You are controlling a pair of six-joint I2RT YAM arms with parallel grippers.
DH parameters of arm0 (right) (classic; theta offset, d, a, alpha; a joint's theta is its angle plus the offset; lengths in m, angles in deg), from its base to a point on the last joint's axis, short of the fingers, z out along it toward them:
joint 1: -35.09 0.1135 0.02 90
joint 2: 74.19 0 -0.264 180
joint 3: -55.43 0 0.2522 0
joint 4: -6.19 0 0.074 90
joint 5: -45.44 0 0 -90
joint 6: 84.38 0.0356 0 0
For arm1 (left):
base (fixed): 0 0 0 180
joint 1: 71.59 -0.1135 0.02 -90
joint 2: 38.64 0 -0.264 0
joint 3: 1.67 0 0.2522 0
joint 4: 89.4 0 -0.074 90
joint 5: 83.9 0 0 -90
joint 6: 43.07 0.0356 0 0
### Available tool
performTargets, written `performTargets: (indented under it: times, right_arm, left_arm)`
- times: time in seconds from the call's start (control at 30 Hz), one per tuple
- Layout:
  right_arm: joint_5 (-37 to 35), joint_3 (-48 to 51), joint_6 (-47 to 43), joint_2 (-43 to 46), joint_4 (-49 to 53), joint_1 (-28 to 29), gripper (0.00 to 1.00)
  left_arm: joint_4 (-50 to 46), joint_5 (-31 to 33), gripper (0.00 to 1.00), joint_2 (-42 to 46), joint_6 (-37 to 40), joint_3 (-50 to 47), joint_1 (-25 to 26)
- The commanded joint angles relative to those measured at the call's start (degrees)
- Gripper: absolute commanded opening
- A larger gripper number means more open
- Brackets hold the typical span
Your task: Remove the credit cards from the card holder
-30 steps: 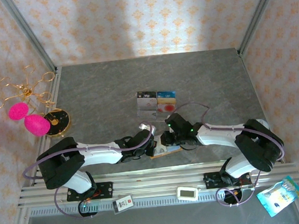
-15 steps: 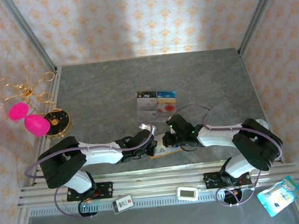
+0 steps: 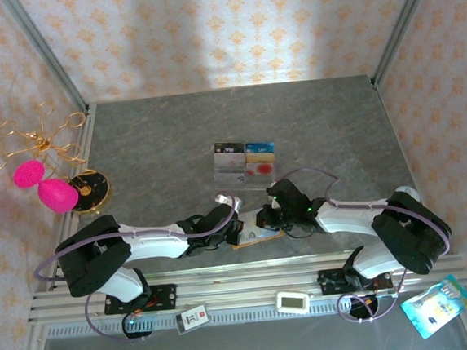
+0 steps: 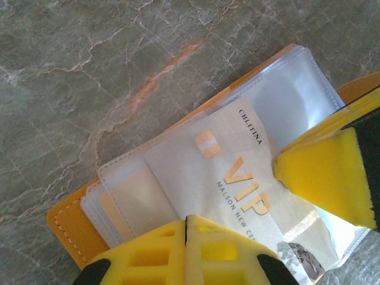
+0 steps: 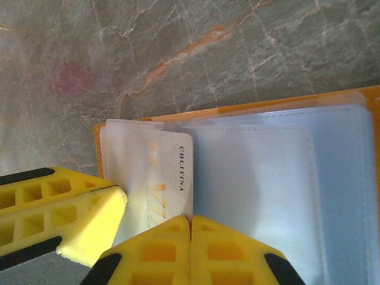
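Atop card holder (image 4: 65, 228): left gripper (image 4: 186, 221) & right gripper (image 5: 190, 222) clenched, nr VIP card (image 4: 237, 178).

The top view is bright and evenly lit from above. A pale patch glows on the back wall (image 3: 229, 36), and the far edge of the surface (image 3: 149, 141) looks lighter beneath it. Soft, faint shadows lie under the left arm (image 3: 153, 241) and right arm (image 3: 351, 214). Both wrist views are bright too. Glare whitens the clear sleeves of the holder (image 4: 297, 101), yet the print on the card (image 4: 237, 172) reads sharp. The left hand (image 4: 186, 231) and right hand (image 5: 190, 237) are softly blurred at the bottom edge.
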Motion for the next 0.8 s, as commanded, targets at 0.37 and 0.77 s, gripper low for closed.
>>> performTargets:
  times: [0.37, 0.77]
  right_arm:
    - [6.0, 1.8, 2.9, -0.8, -7.2, 1.5, 0.3]
    - [6.1, 0.9, 2.5, -1.0, -6.7, 1.9, 0.25]
  left_arm:
    - [-2.4, -3.1, 0.0, -3.4, -0.2, -1.5, -0.8]
    - [-2.4, -3.1, 0.0, -2.7, -0.5, -2.7, -0.9]
